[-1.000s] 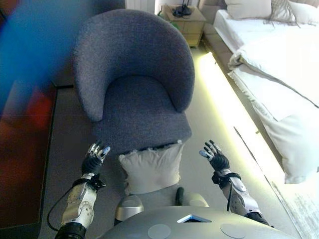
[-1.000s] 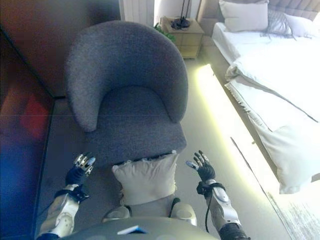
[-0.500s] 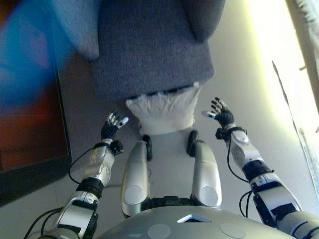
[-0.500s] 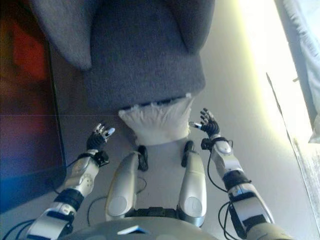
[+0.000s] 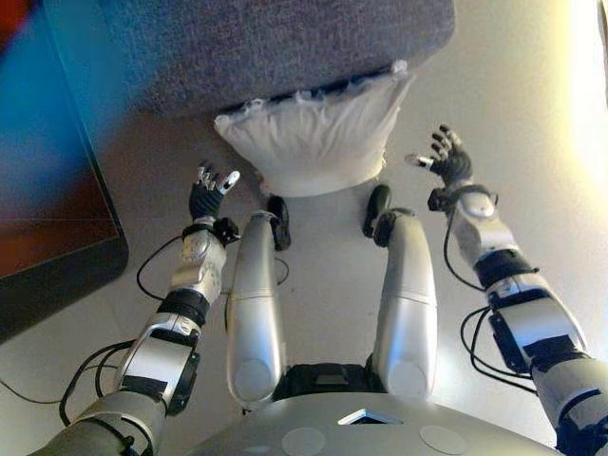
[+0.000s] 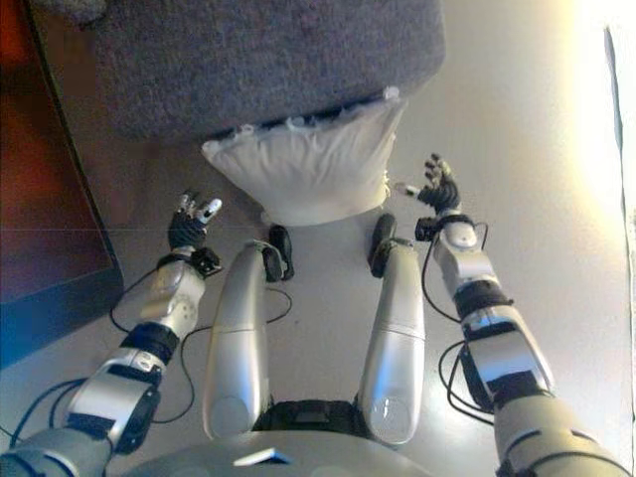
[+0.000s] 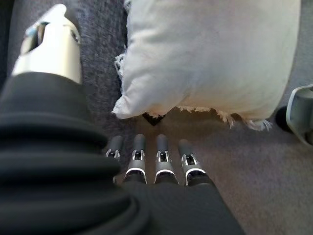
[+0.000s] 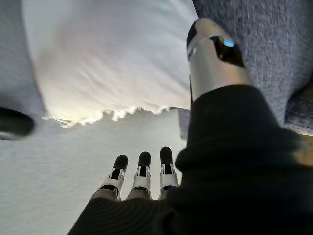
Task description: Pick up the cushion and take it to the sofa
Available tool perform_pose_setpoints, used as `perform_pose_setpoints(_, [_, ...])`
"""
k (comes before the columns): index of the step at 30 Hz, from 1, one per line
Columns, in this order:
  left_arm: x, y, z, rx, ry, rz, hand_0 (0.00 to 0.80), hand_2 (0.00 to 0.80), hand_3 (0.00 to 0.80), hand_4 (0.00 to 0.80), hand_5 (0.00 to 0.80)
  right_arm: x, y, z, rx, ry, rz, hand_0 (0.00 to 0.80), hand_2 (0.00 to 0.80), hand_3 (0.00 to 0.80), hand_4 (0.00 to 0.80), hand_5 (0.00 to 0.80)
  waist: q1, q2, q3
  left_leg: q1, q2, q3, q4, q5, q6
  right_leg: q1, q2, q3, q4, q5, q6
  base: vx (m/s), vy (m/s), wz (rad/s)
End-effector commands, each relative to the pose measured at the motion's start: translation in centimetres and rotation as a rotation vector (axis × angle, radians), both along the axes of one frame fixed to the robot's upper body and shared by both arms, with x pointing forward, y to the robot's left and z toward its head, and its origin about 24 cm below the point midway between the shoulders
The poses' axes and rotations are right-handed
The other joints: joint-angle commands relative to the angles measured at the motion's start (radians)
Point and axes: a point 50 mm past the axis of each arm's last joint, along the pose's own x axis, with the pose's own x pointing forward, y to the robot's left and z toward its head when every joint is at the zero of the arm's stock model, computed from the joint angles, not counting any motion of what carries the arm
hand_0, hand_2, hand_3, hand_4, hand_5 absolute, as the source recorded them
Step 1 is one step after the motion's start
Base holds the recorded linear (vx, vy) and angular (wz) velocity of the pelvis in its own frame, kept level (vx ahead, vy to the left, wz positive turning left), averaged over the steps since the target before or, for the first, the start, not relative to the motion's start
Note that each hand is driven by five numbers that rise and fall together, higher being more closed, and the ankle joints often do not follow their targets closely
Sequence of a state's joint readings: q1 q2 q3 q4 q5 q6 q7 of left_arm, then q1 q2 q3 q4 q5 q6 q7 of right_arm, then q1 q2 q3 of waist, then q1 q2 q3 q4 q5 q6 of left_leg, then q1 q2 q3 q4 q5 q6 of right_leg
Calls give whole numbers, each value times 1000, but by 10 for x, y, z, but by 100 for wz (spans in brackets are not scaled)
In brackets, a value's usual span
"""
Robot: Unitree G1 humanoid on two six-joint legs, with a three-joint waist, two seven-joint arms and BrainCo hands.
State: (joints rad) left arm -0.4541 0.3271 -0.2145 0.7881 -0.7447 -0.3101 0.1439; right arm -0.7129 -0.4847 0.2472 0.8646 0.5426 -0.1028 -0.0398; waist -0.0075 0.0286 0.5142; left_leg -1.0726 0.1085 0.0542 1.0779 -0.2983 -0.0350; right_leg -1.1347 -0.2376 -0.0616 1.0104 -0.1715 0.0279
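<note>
Two hands raised with fingers straight and spread, both empty, flanking a pale fringed cushion without touching it. Left hand (image 5: pixel 211 195) at left of centre in the left eye view, just below and beside the cushion's lower left corner, palm turned toward it. Right hand (image 5: pixel 449 161) at centre right, near the cushion's right edge but apart from it, thumb pointing in toward the fabric. From the left wrist view, fingers (image 7: pixel 163 161) extended in a row over grey carpet (image 7: pixel 254 176), short of the frayed lower seam; from the right wrist view, fingers (image 8: pixel 142 174) likewise straight, with bare floor between them and the fringe. Cushion (image 5: pixel 318 138) just above the hands in the upper middle of the left eye view, standing on the floor and leaning against the front of a dark grey upholstered armchair (image 5: pixel 275 47), its upper edge resting against the seat's front. Armchair across the top of the frame, only its front edge in view. Dark glossy panel (image 5: pixel 52 218) along the left side, with a reddish reflection, beside the armchair.
</note>
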Motion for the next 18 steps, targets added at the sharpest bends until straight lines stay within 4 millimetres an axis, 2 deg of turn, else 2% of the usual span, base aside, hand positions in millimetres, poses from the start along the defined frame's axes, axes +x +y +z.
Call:
perform_pose_setpoints(1, [5, -3, 11, -44, -80, -40, 0, 0, 0, 0, 0, 3, -13, 12, -11, -7, 38, 0, 0, 0, 0, 0, 5, 34, -21, -58, -15, -13, 52, -17, 40, -2, 18, 45, 35, -5, 0, -37, -13, -1])
perform_pose_setpoints(7, [27, 2, 42, -104, -134, -87, 0, 0, 0, 0, 0, 14, -24, 36, 23, -21, 20, 0, 0, 0, 0, 0, 5, 38, -11, -147, -6, -12, 179, -67, 52, -92, 7, 54, 144, -55, -14, 1, -1, 2])
perform_pose_setpoints(11, [37, 9, 55, -147, -141, -73, 0, 0, 0, 0, 0, 22, -17, 52, 41, -41, 72, 0, 0, 0, 0, 0, 1, 37, -7, -191, 1, -15, 249, -94, 55, -135, 2, 64, 205, -84, -22, 6, 4, 1])
perform_pose_setpoints(18, [49, 21, 71, -208, -114, -69, 0, 0, 0, 0, 0, 30, -1, 70, 113, -36, 196, 0, 0, 0, 0, 0, -7, 32, -4, -225, 18, -13, 307, -108, 54, -177, -3, 75, 265, -98, -28, 36, 31, -2])
